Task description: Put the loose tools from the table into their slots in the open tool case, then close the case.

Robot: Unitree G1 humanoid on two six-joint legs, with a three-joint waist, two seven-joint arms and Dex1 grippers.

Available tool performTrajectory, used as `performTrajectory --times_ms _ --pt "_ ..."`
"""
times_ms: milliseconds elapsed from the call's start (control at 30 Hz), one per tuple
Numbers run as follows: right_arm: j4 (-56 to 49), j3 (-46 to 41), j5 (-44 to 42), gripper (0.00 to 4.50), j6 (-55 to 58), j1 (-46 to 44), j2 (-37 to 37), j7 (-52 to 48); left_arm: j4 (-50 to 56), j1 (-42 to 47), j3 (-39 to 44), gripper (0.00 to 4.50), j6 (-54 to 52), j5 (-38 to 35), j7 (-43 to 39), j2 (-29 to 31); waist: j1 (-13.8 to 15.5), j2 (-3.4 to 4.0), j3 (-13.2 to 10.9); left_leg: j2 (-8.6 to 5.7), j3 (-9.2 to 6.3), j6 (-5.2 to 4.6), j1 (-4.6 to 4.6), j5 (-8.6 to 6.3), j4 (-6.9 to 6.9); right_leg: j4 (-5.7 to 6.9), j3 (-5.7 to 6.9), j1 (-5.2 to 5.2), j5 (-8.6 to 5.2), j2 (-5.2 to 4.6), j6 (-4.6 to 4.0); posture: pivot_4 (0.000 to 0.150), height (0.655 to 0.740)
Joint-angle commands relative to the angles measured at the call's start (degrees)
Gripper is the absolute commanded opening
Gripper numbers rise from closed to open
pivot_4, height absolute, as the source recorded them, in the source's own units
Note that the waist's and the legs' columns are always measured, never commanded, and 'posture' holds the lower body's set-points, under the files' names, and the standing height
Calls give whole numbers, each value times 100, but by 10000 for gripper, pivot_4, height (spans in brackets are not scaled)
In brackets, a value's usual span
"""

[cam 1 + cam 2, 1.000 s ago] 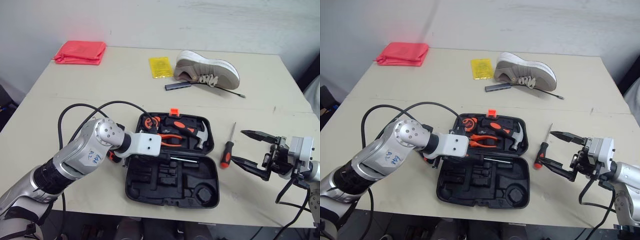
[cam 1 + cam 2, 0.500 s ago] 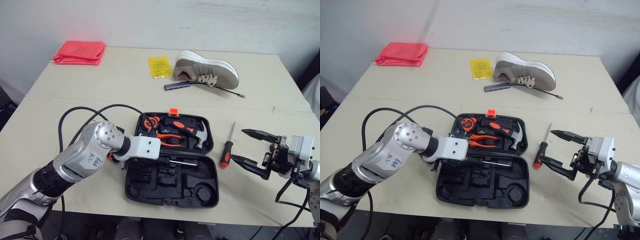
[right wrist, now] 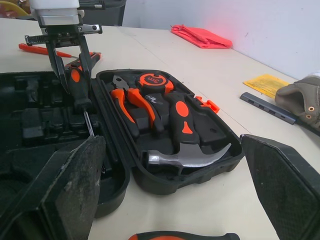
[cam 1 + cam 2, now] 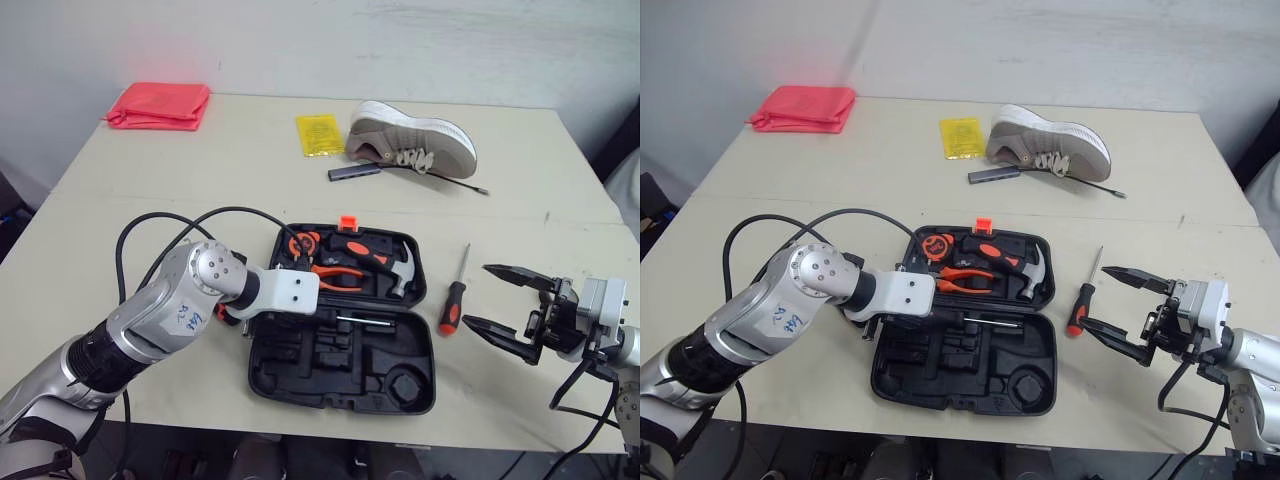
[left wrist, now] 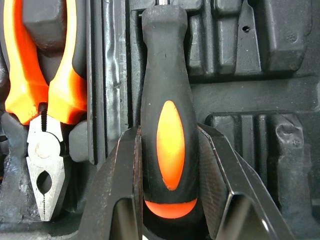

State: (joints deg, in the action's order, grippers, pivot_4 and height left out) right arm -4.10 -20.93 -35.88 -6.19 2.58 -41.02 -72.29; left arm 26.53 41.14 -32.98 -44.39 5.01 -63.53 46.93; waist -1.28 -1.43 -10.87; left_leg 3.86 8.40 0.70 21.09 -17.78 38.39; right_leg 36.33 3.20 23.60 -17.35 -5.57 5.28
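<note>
Clamping the left gripper (image 5: 170,150) on the handle of a black-and-orange screwdriver (image 5: 167,100), low over the left part of the open tool case (image 4: 300,385), by the hinge line. Noted seated in the far half: pliers (image 4: 335,278), hammer (image 4: 385,270), tape measure (image 4: 298,243). Holding the right gripper (image 4: 478,295) spread wide and empty at the near right of the table (image 4: 200,180). Found just left of it: second screwdriver (image 4: 453,300), loose on the table, right of the case.

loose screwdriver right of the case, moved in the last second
No, the loose screwdriver keeps its spot beside the right edge of the tool case.
</note>
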Motion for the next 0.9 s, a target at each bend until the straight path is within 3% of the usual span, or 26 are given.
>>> performTrajectory --times_ms 33,200,300,500,900 --pt "-270 -119 -114 45000 28 1 12 85 310 70 407 26812 148 -150 138 -206 8 0 0 0 0 -1 2 0 3 0 0 0 0 0 0 1500 7400" --pt "-370 -123 -126 45000 109 32 -6 139 797 -258 996 26812 67 -781 43 -313 -15 0 0 2 0 -3 2 -2 5 4 -3 1 0 -1 0 1500 7400" --pt "-383 -131 -129 45000 151 36 -3 153 700 -930 1677 26812 882 -1202 343 -636 -31 2 1 3 2 -3 -3 -2 7 12 -7 1 0 -1 0 1500 7400" --pt "-204 -124 -111 45000 96 -3 24 75 -357 -1733 2398 652 2057 -1541 992 -1523 -10 3 2 5 -2 -8 1 -5 36 21 -5 -1 0 -5 0 1500 7400" --pt "68 -124 -47 45000 -93 -70 94 -32 -1172 -2104 1858 652 2502 -1350 1201 -1962 -16 3 2 5 2 -15 1 -13 40 20 -5 -3 3 -9 6 1500 7400"
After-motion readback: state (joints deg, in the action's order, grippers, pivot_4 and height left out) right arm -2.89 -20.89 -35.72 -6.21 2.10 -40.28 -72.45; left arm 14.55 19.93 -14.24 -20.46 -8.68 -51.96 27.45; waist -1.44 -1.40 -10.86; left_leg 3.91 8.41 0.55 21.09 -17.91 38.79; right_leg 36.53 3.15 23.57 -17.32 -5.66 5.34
